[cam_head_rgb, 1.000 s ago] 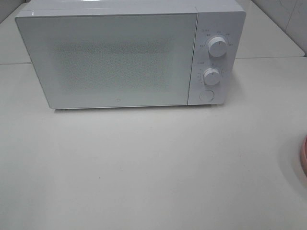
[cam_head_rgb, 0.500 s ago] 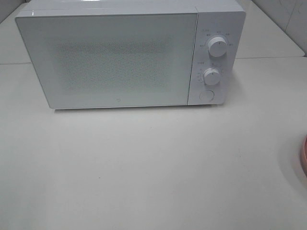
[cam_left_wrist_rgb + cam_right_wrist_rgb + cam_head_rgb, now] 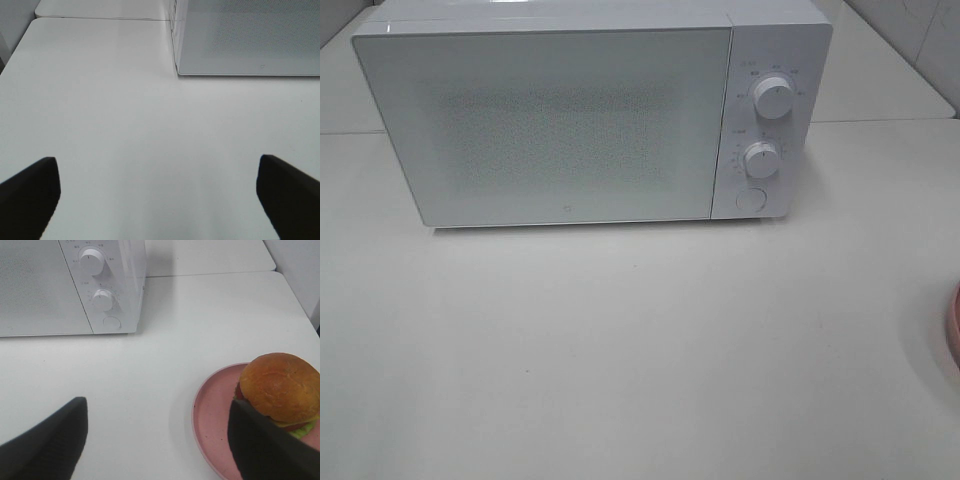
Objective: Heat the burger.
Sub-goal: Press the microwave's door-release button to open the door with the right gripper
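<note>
While both pincers hang over the white table [image 3: 640, 350], neither grips anything. The right gripper [image 3: 157, 437] is spread wide, with tabletop and the pink plate's left rim between its dark fingers [image 3: 45, 447]. The left gripper [image 3: 157, 192] is also released, as wide as it goes, with only table in the gap.

The burger [image 3: 277, 387] sits on a pink plate [image 3: 210, 415], just ahead of the right gripper's finger on the side away from the microwave. It is outside the gap, not between the fingers. That finger covers the burger's near lower edge and part of the plate – cannot tell if it touches. The burger is well apart from the left gripper and out of its view.

The burger stands upright with the bun dome up and its stack axis vertical. It is round, so it has no sideways heading. A bit of yellow cheese and green lettuce peeks out at the base.

A white microwave [image 3: 590, 115] stands farther ahead of both grippers with its door shut – two knobs [image 3: 774, 99] and a round button [image 3: 750, 199] on its panel. In the high view only a sliver of the plate's rim shows at the edge. The tabletop is plain white, with a seam behind the microwave, and a pale tiled wall shows at the far corner.
</note>
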You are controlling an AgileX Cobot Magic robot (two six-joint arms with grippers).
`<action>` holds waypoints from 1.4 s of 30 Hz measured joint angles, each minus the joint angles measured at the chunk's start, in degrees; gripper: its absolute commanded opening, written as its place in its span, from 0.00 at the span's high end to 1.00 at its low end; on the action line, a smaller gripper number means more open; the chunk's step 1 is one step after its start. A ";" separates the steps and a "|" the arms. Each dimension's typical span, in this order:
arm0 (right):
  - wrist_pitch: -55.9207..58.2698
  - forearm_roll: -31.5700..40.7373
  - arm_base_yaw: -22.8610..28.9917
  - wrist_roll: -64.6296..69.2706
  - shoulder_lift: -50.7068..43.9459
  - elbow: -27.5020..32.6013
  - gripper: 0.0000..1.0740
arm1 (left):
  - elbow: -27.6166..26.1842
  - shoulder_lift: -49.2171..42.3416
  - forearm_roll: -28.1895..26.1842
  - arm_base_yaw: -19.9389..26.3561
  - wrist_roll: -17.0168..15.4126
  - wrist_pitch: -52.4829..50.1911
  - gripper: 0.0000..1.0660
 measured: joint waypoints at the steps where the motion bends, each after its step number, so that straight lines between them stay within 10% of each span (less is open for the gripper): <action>1: -0.57 0.00 0.00 0.00 1.32 0.00 0.31 | 0.00 0.00 0.00 0.00 0.00 0.00 0.06; 42: -44.18 -0.17 0.00 -0.06 40.74 0.00 0.31 | 0.00 0.00 0.00 0.00 0.00 0.00 0.06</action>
